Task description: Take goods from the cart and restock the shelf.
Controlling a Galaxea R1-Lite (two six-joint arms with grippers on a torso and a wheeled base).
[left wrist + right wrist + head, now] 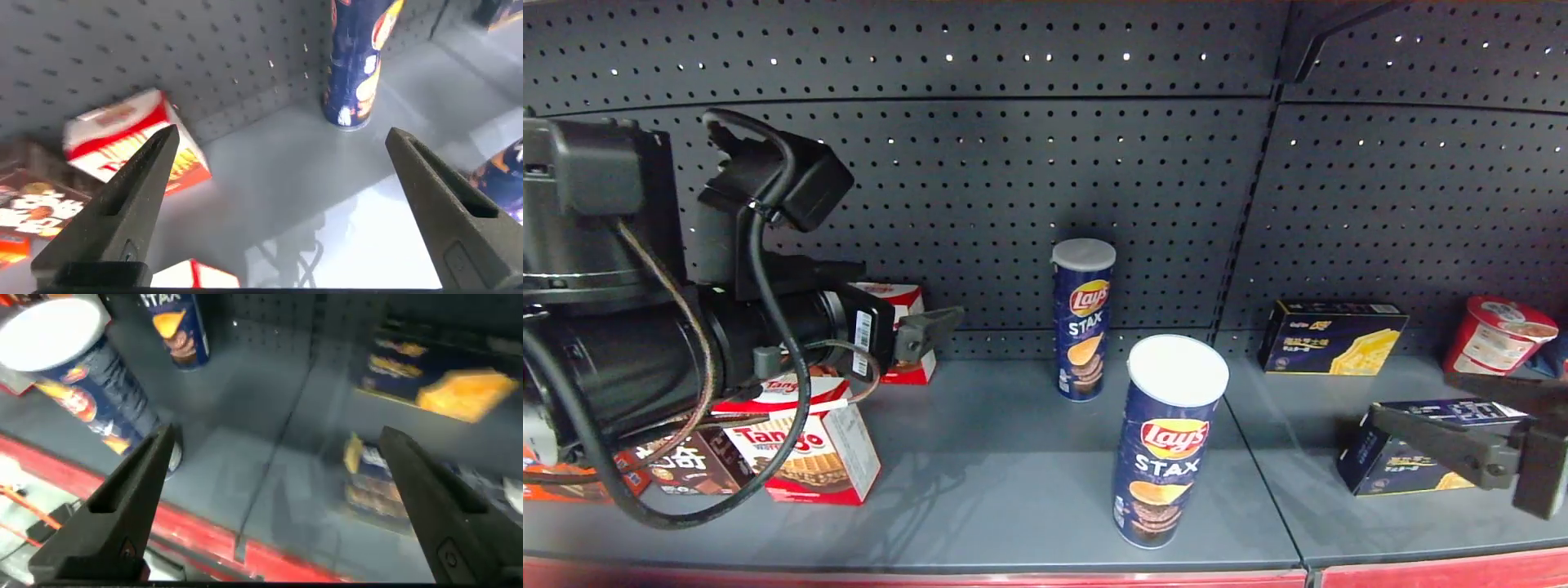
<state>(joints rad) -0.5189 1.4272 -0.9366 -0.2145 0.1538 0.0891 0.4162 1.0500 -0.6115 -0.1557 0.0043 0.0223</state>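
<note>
Right now the left gripper hangs over the left part of the shelf, and its two fingers are spread wide with nothing between them. Close behind it a red and white box stands by the wall with holes. A bigger red and white box sits below the arm, nearer the front, and a brown box sits just beside it. In the left wrist view the left gripper is spread above bare shelf, with the box by the wall off to one side. The back chip can stands up straight near the wall, in the middle of the shelf. The front chip can also stands up straight, nearer the front edge and a little to the right. The two cans are apart and do not touch. The right gripper hangs over the right part of the shelf, spread wide too and holding nothing. A dark blue box lies under it. Another dark blue box lies farther back, and a red cup stands to its right. In the right wrist view the front chip can stands near the shelf's red edge.
</note>
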